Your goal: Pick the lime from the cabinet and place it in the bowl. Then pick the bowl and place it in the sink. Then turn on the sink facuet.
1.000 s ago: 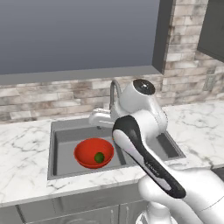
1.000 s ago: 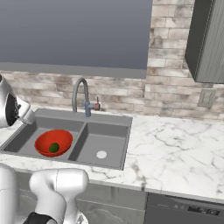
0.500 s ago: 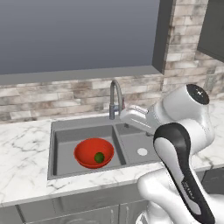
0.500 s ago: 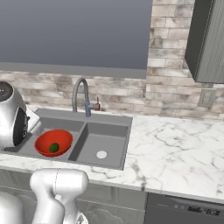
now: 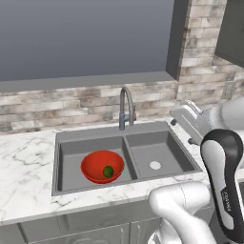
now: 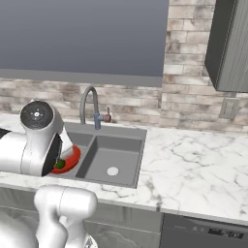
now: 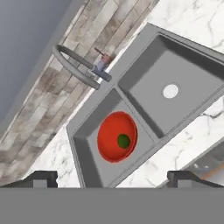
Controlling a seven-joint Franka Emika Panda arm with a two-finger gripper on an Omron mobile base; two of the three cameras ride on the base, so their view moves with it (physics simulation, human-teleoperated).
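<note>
One lime [image 5: 108, 171] in bowl [image 5: 95, 163]; open hand [image 7: 111, 179] well above.

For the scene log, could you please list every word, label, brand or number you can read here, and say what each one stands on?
Small dark lettering runs along the robot's black forearm cover in the left base view: too small and blurred to read.
A pale strip of marks on the dishwasher panel in the right base view: too small to read.
No readable text on the bowl, sink or sink facuet.

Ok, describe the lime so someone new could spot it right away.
Find the two-basin sink in the white marble counter. Its left basin holds a red bowl. The lime is the small dark green ball inside that bowl, the only green thing there.
</note>
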